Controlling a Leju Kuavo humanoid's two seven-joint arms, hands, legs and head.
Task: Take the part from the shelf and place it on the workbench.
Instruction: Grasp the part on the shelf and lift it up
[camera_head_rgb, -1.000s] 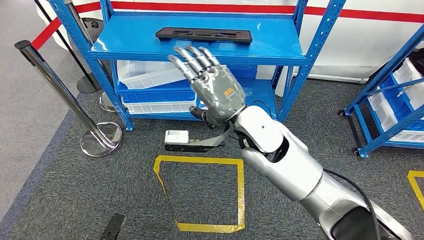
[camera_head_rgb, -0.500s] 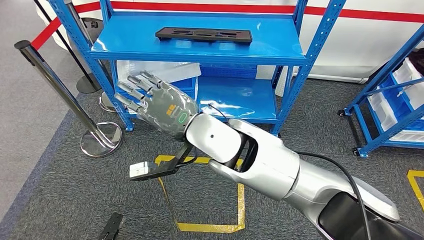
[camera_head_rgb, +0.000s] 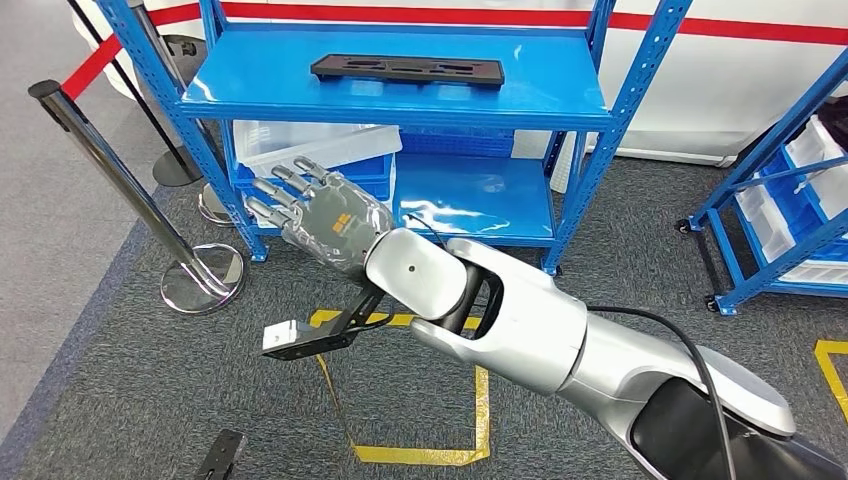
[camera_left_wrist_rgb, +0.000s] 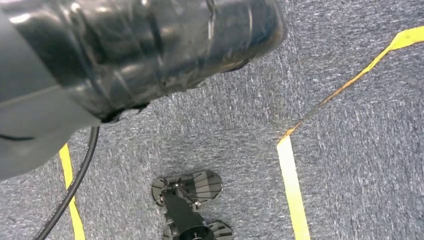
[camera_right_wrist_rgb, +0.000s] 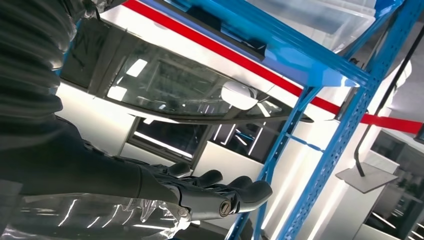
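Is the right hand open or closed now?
Open: the right hand holds nothing, its fingers stretched apart near the blue shelf.

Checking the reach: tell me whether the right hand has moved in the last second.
Yes. The right hand dropped from in front of the top shelf toward the lower-left, now before the lower shelves.

- My right robot hand (camera_head_rgb: 325, 222) no longer stands upright in front of the shelf's top board; it has swung down and across to my left, and now reaches forward, back upward, before the lower shelf bins (camera_head_rgb: 318, 150).
- Over the last half second its fingers dip slightly and edge back to the right.
- My right forearm (camera_head_rgb: 480, 315) now lies across the yellow floor square (camera_head_rgb: 480, 400), hiding only its upper right corner.
- The wrist camera bracket (camera_head_rgb: 310, 335) hangs lower and further left.
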